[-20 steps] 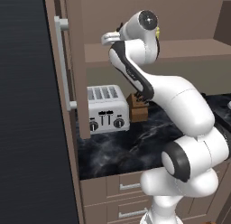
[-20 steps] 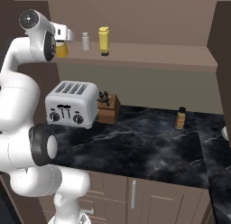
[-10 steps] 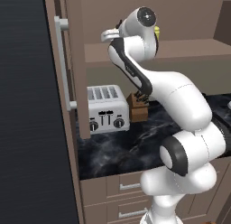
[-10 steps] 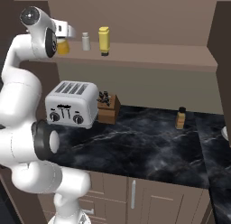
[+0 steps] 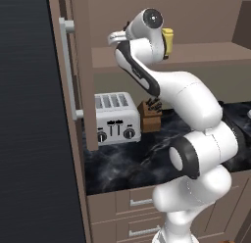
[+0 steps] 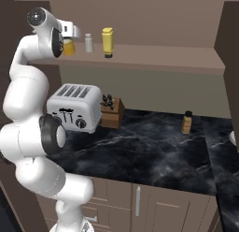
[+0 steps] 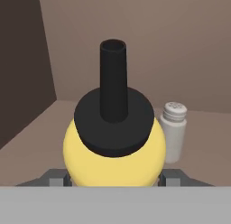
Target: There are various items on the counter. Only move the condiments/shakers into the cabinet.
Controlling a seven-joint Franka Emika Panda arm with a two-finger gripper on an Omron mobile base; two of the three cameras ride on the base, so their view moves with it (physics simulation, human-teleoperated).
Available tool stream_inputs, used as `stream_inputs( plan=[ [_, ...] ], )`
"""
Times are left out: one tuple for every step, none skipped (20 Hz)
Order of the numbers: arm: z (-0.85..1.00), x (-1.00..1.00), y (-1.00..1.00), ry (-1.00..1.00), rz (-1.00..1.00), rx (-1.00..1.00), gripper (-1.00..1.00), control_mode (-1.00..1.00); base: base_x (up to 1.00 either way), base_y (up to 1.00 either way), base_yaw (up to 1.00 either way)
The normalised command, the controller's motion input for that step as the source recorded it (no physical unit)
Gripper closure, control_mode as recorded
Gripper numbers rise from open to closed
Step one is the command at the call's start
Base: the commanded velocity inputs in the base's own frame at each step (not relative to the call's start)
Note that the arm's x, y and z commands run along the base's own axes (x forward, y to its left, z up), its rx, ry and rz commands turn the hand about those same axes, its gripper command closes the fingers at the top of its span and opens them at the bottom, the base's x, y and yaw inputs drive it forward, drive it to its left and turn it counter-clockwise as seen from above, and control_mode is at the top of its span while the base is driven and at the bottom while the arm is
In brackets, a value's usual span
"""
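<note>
Brown wooden wall cabinet [image 6: 154, 58] stood open above the black marble-patterned bench [image 6: 154, 154]. On its shelf the pincer [image 7: 115, 180] pinched a round yellow bottle with a dark cap [image 7: 114, 146], which hid most of both fingers. Just beside it stood a pale grey cylindrical shaker [image 7: 173, 130] and a yellow squeeze bottle [image 6: 108, 41]. A slim tan bottle [image 6: 187, 122] sat on the bench.

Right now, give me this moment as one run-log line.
gripper: shut on yellow bottle, over cabinet shelf | on shelf: shaker, yellow squeeze bottle | on counter: small bottle
</note>
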Motion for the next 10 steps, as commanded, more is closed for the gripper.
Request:
stream_inputs(
  plan=[
    [-0.02,0.27,0.00,0.00,-0.01,0.00,1.00,-1.00,0.00,0.00,0.00],
    [-0.05,0.26,0.00,0.00,-0.01,0.00,1.00,-1.00,0.00,0.00,0.00],
    [-0.10,0.18,0.00,0.00,-0.02,0.00,1.00,-1.00,0.00,0.00,0.00],
    [-0.15,0.15,0.00,0.00,-0.02,0.00,1.00,-1.00,0.00,0.00,0.00],
    [-0.19,0.11,0.00,0.00,-0.02,0.00,1.00,-1.00,0.00,0.00,0.00],
    [-0.26,0.09,0.00,0.00,-0.02,-0.01,1.00,-1.00,0.00,0.00,0.00],
    [-0.28,0.11,0.00,0.00,-0.02,-0.01,1.00,-1.00,0.00,0.00,0.00],
    [-0.22,0.13,0.00,0.00,-0.02,-0.01,1.00,-1.00,0.00,0.00,0.00],
    [-0.14,0.14,0.00,0.00,-0.02,0.00,1.00,-1.00,0.00,0.00,0.00],
    [-0.06,0.11,0.00,0.00,-0.01,0.00,1.00,-1.00,0.00,0.00,0.00]
  ],
)
